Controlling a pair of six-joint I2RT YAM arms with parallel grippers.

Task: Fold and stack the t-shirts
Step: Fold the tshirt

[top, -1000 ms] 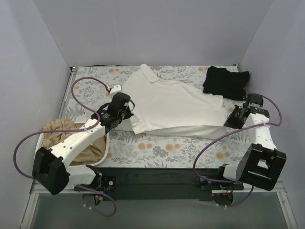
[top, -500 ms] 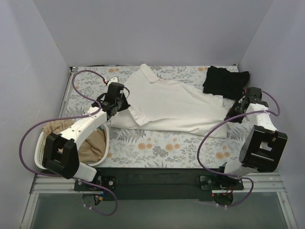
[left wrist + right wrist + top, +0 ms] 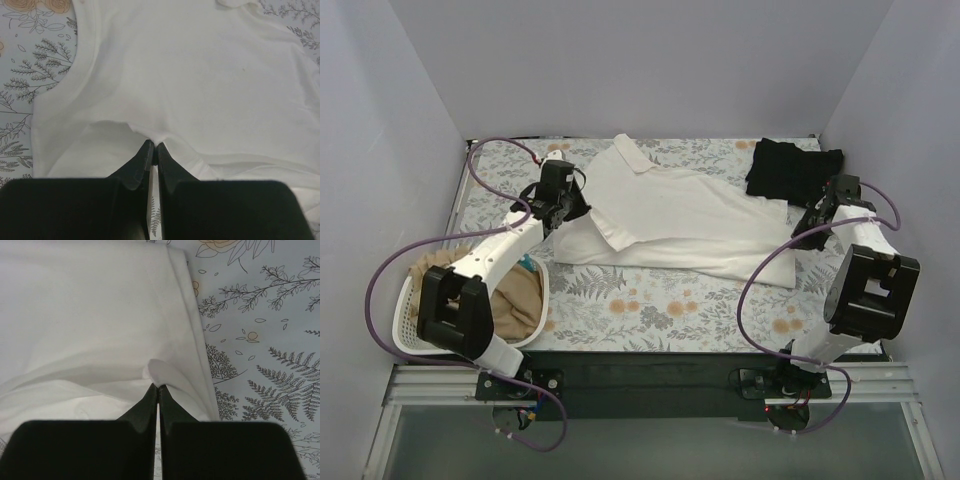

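One white cloth t-shirt (image 3: 685, 210) lies spread out across the middle of the table with the flower-print cover (image 3: 650, 305). Its collar points to the left. The near left part of the shirt is lifted a little and lies folded over itself.

The left gripper (image 3: 570, 208) is at the left edge of the white shirt. In the left wrist view its two black fingers (image 3: 137, 170) are squeezed tight together. A small bump of white cloth is pinched between the tips.

The right gripper (image 3: 810, 218) is at the right end of the same shirt. Its black fingers (image 3: 142, 407) are squeezed together too, with a little fold of the white hem caught at the tips.

A black cloth t-shirt (image 3: 795, 172) lies folded in the far right corner, just beside the right end of the white shirt.

A tan cloth t-shirt (image 3: 515, 305) sits bunched up in the white plastic laundry basket (image 3: 547, 295) at the near left, partly under the left arm.
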